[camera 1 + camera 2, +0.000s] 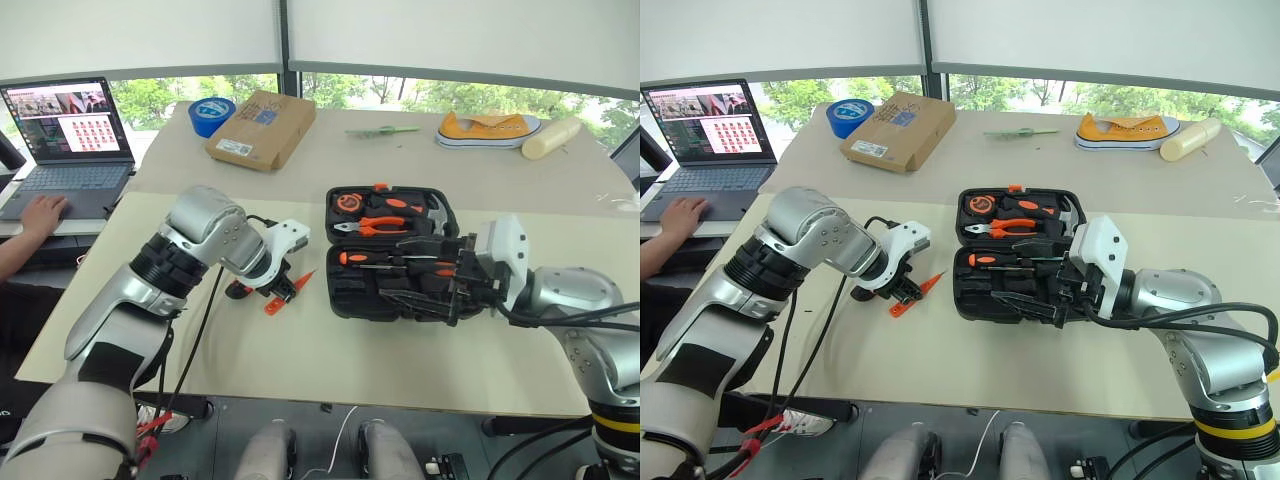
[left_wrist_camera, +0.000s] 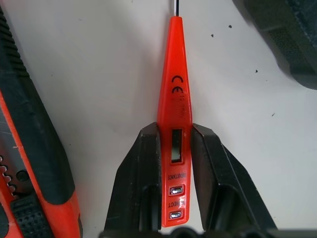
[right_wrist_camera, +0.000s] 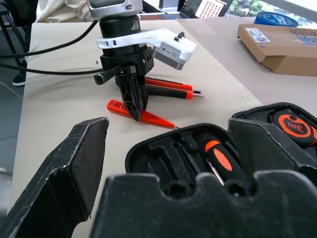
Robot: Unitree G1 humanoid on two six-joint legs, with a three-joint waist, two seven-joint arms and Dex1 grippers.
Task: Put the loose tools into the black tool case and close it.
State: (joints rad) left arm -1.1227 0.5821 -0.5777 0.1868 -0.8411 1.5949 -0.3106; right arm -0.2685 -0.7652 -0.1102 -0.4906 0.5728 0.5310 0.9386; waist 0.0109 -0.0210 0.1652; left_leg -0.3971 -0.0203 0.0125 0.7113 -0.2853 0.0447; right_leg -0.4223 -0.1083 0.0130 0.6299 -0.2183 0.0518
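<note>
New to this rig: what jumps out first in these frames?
The left gripper, its fingers pressed on both sides of the slim orange tester screwdriver lying on the table, with the utility knife beside it. To its right sits the open black tool case, the right gripper open at its edge.

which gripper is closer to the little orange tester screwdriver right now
Left. The left gripper has its fingers on both sides of the tester screwdriver on the table. The right gripper hovers over the black tool case.

Bright, even daylight; sharp views.
</note>
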